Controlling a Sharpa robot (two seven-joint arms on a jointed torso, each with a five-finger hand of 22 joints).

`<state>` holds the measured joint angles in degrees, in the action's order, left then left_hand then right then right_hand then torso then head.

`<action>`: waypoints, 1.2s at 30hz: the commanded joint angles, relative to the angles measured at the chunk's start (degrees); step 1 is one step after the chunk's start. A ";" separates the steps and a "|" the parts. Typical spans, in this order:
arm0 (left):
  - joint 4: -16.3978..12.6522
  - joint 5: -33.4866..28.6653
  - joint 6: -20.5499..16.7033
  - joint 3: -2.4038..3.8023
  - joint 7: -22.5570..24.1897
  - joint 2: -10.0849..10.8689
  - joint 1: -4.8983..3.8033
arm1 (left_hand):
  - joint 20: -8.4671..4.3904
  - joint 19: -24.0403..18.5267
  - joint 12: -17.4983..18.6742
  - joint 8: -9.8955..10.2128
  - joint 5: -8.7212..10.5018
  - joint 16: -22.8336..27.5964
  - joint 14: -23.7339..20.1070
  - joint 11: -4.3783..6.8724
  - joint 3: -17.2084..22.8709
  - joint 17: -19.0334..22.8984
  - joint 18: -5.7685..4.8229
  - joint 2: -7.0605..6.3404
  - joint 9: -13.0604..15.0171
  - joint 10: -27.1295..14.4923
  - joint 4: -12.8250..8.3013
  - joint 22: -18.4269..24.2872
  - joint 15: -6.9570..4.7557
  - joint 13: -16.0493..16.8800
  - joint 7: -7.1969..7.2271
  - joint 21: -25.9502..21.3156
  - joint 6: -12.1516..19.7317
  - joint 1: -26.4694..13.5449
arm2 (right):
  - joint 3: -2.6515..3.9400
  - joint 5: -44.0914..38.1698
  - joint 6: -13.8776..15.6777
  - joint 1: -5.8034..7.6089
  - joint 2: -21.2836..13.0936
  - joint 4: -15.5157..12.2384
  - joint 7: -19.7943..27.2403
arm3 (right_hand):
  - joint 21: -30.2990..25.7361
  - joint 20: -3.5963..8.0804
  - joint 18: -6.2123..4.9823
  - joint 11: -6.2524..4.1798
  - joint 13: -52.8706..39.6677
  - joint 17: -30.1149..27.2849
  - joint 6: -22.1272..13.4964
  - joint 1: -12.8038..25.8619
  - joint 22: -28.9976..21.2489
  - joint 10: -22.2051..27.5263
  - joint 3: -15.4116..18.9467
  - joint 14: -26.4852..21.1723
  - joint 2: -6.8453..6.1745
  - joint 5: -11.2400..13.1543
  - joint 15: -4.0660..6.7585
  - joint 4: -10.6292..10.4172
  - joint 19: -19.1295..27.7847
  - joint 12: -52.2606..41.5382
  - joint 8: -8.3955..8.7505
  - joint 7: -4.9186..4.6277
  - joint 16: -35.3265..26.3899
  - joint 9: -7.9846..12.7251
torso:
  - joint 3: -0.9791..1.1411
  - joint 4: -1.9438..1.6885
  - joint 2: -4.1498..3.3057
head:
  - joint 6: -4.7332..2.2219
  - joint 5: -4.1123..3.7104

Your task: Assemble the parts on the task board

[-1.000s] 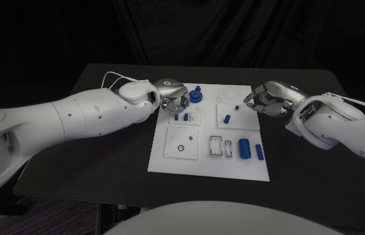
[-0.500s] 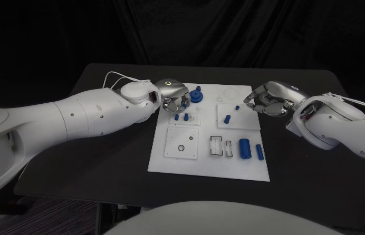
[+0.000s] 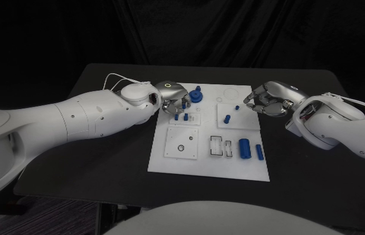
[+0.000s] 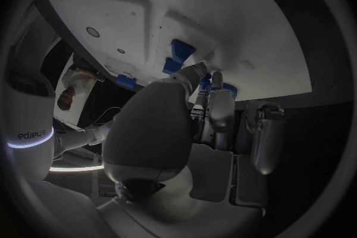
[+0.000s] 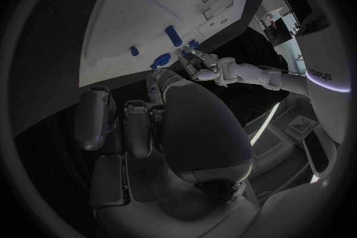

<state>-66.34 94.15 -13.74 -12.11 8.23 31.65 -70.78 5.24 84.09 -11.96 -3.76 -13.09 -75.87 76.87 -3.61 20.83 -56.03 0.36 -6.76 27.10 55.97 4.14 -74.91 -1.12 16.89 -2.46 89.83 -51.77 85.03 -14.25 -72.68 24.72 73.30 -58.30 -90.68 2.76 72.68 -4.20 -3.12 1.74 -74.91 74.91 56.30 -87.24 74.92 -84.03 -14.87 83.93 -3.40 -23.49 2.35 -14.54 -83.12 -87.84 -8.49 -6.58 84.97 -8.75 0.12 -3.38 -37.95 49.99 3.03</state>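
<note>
The white task board [image 3: 175, 158] lies mid-table. My left hand [image 3: 173, 98] hovers at its far left part, fingers pointing down over two small blue pegs [image 3: 181, 117] standing in a plate. A blue stepped piece [image 3: 196, 95] stands just right of that hand; in the left wrist view blue [image 4: 206, 80] shows between the fingertips [image 4: 195, 71], and whether they grip it is unclear. My right hand [image 3: 268, 101] hangs at the board's right edge with fingers curled in, holding nothing. Two more pegs [image 3: 227, 119] stand near it. A large blue cylinder [image 3: 244, 147] and a thinner one [image 3: 259, 152] lie at the board's near right.
Empty slots [image 3: 218, 145] and a round hole [image 3: 180, 148] sit in the board's near half. A white cable [image 3: 114, 78] loops behind my left wrist. The black table [image 3: 106, 156] has bare surface on both sides of the board.
My left hand has shifted slightly right and down toward the two pegs. The right hand has held still.
</note>
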 commanded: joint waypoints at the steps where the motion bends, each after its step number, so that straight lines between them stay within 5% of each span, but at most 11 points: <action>1: -0.03 0.20 0.46 0.02 -0.04 0.19 0.12 | 0.50 5.91 0.39 0.28 0.36 0.19 -0.38 0.12 0.25 0.15 -0.36 -0.61 -0.25 -0.61 0.13 -15.09 0.09 -0.07 0.18 0.17 0.71 -0.14 | 0.04 0.15 -0.33 -0.14 -0.09 -0.05 -0.95 | -0.37 0.13 -0.95 0.14 -11.51 9.54 0.52 -0.04 8.94 -2.71 -0.47 4.50 -0.10 -0.18 -0.22 0.02 0.42 0.37 -0.03 -0.05 -0.34 -0.07 | -0.01 -0.05 0.02 | 0.01 0.01; 16: 0.24 0.20 -5.25 0.02 -0.05 2.02 0.16 | 1.01 2.49 0.93 0.20 0.90 0.86 -1.90 -0.52 -0.16 1.66 0.54 -1.58 -2.38 -5.14 0.23 -13.69 0.67 0.54 1.97 -0.61 5.54 -0.36 | 0.05 0.16 -0.24 -0.14 -0.45 -0.24 -0.80 | -0.55 0.15 -0.98 0.10 -11.18 9.35 0.67 -0.04 8.89 -2.42 -0.50 4.45 -0.12 -0.17 -0.19 0.08 0.49 0.60 -0.10 0.00 -0.53 -0.10 | -0.01 -0.05 0.00 | 0.01 0.18; 22: 0.85 0.20 -9.87 0.01 1.16 4.30 0.18 | 1.68 -7.81 -3.64 -0.11 0.79 5.04 -9.06 -0.30 -1.61 9.61 3.31 -0.89 -4.51 -12.04 -0.38 -7.55 1.14 4.21 3.11 -7.15 6.61 0.35 | 0.07 0.16 0.92 -0.06 -1.25 -0.85 -0.38 | -1.34 0.19 -1.15 0.06 -10.28 8.94 0.69 -0.09 8.64 -1.60 -0.53 4.31 -0.38 -0.19 -0.14 0.26 0.80 1.28 -0.09 0.02 -0.94 -0.10 | -0.03 -0.04 -0.01 | 0.01 0.15; 24: 0.87 0.20 -11.80 0.01 1.60 5.26 0.18 | 1.42 -17.34 -4.84 -0.13 0.86 10.23 -16.54 -0.19 -2.09 17.80 5.72 -0.93 -4.83 -15.23 -0.48 -0.84 0.98 5.10 3.23 -15.37 6.40 0.48 | 0.07 0.16 1.31 0.09 -1.61 -1.19 -0.32 | -1.89 0.21 -1.24 0.06 -9.04 8.64 0.61 -0.05 8.49 -0.47 -0.64 4.19 -0.63 -0.22 -0.14 0.37 1.02 2.28 -0.01 -0.01 -1.26 -0.07 | -0.02 -0.03 -0.02 | 0.01 0.16; 26: 0.65 0.20 -13.51 0.01 1.97 6.34 0.18 | 1.16 -36.61 -7.65 -0.23 0.61 17.69 -29.43 -0.23 -2.61 23.20 9.95 -0.61 -5.31 -20.34 -0.49 17.43 1.77 6.66 2.98 -40.07 5.92 0.85 | 0.08 0.16 1.59 0.52 -1.80 -1.42 -0.38 | -2.09 0.22 -1.27 0.06 -8.45 8.50 0.60 -0.04 8.44 0.05 -0.73 4.14 -0.72 -0.23 -0.13 0.41 1.09 2.76 0.03 -0.01 -1.40 -0.06 | -0.03 -0.03 -0.01 | 0.01 0.24; 28: 0.27 -0.05 -15.26 0.01 2.44 7.46 0.18 | 1.95 -42.42 -8.61 -0.08 0.82 28.06 -37.77 0.74 -2.45 27.74 9.35 -0.45 -5.58 -23.86 -0.20 21.16 3.26 7.02 2.95 -47.48 6.21 1.00 | 0.08 0.16 1.68 1.23 -1.72 -1.44 -0.64 | -2.28 0.22 -1.31 0.06 -8.05 8.45 0.54 -0.02 8.39 0.40 -0.78 4.12 -0.79 -0.24 -0.14 0.44 1.16 3.10 0.08 -0.03 -1.45 -0.04 | -0.06 -0.04 -0.02 | 0.01 0.29; 29: 0.07 -0.64 -16.10 0.01 2.88 7.95 0.18 | 2.46 -49.28 -9.85 -0.13 0.97 32.11 -41.10 2.86 -3.77 29.32 8.74 -0.33 -5.75 -27.49 -0.02 25.43 5.02 7.32 2.80 -55.65 6.11 0.92 | 0.08 0.16 1.67 1.62 -1.60 -1.38 -0.78 | -2.70 0.21 -1.38 0.09 -6.83 8.20 0.42 -0.03 8.27 1.52 -0.93 4.02 -0.96 -0.25 -0.17 0.48 1.32 4.15 0.18 -0.09 -1.72 0.00 | -0.06 -0.04 -0.03 | 0.01 0.23; 31: -0.68 -3.54 -17.87 0.01 4.22 9.22 0.18 | 3.33 -48.73 -13.02 -0.18 0.86 33.53 -41.67 3.74 -5.53 29.57 8.55 0.83 -5.99 -30.15 0.02 28.75 4.38 8.01 2.70 -60.30 6.04 1.33 | 0.08 0.05 1.63 2.73 -1.24 -1.13 -1.17 | -3.13 0.19 -1.45 0.14 -6.05 8.04 0.38 -0.04 8.15 2.22 -1.07 3.96 -1.06 -0.24 -0.19 0.50 1.48 4.86 0.24 -0.11 -1.88 0.03 | -0.03 -0.02 -0.01 | 0.01 0.07; 33: -1.60 -7.13 -18.89 0.01 5.39 10.38 0.18 | 2.77 -49.05 -15.50 -0.49 0.67 34.69 -43.29 4.54 -6.69 29.64 9.16 1.04 -6.03 -31.63 0.00 30.52 3.88 8.13 2.48 -63.27 5.22 2.06 | 0.08 -1.03 1.65 3.52 -0.95 -1.04 -1.56 | -6.23 0.01 -2.04 0.40 -1.73 6.66 -0.05 -0.10 7.16 6.76 -1.63 3.31 -1.68 -0.25 -0.44 0.41 2.83 8.92 0.57 -0.38 -3.33 0.16 | -0.01 0.06 0.00 | 0.01 -0.09; 36: -3.49 -16.13 -19.47 0.00 8.77 12.51 0.18 | 2.73 -50.98 -17.70 -0.40 0.23 36.18 -45.90 4.28 -7.31 29.91 9.07 1.40 -6.22 -32.87 0.42 32.33 2.94 7.86 2.00 -66.74 5.09 2.05 | 0.08 -4.17 1.61 4.57 -0.62 -1.18 -2.56 | -6.74 -0.05 -2.12 0.47 -0.60 6.46 -0.13 -0.14 7.02 7.93 -1.87 3.19 -1.87 -0.26 -0.50 0.39 3.04 10.02 0.66 -0.44 -3.55 0.20 | -0.10 -0.13 0.03 | 0.01 -0.55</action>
<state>-69.09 88.61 -29.14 -12.14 11.54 43.68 -70.70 8.00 32.30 -29.76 -4.07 -12.88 -38.95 29.51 0.48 13.51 -25.77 9.35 -5.69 20.89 22.88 4.78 -42.25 2.44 24.77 -0.71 22.45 -46.68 86.90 -14.17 -73.32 25.30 77.54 -58.95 -91.77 2.40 65.99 -4.23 -4.60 2.20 -74.84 74.91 56.40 -87.31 74.91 -76.14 -16.50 83.95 -4.69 -23.48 2.32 -14.20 -80.44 -77.80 -8.09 -6.89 81.63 -8.62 0.06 -3.41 -37.95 49.99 2.76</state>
